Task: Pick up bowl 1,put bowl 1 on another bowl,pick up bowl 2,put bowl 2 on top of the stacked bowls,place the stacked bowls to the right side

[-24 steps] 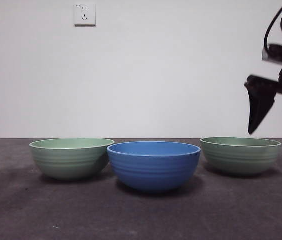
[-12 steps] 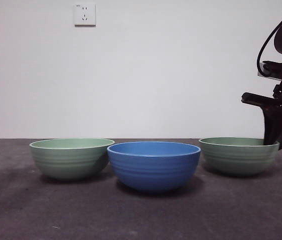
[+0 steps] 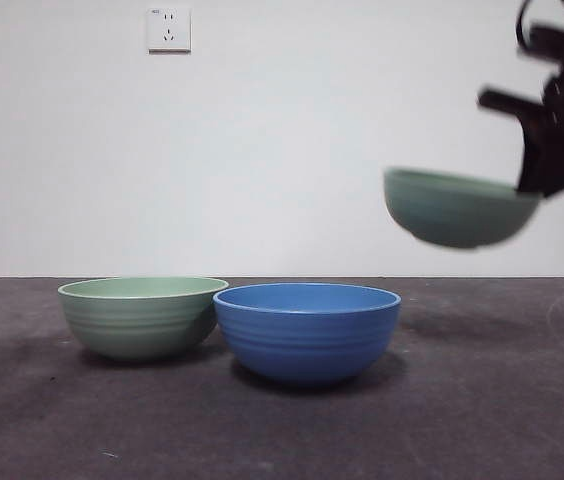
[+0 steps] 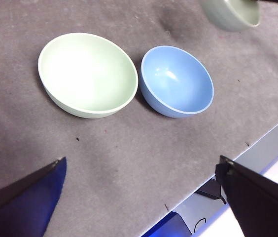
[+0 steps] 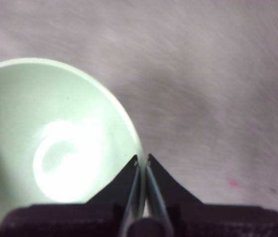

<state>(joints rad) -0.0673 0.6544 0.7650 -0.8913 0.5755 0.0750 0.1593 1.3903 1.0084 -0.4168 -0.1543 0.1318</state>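
Altogether three bowls, one blue bowl [image 3: 307,332], one green bowl [image 3: 142,315] tabled, right gripper [image 5: 143,160] jaws pinching lifted green bowl 1 [image 3: 454,208], left gripper [image 4: 139,170] jaws wide.

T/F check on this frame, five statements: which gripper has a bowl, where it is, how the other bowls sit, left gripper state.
1. The right gripper is clamped on the rim of a pale green bowl. True.
2. That bowl rests on the table. False: it hangs in the air, clear of the table.
3. The blue bowl has a green bowl inside it. False: it holds nothing.
4. The second green bowl sits on the table beside the blue bowl. True.
5. The left gripper grips the blue bowl. False: its jaws are wide apart, away from both bowls on the table.
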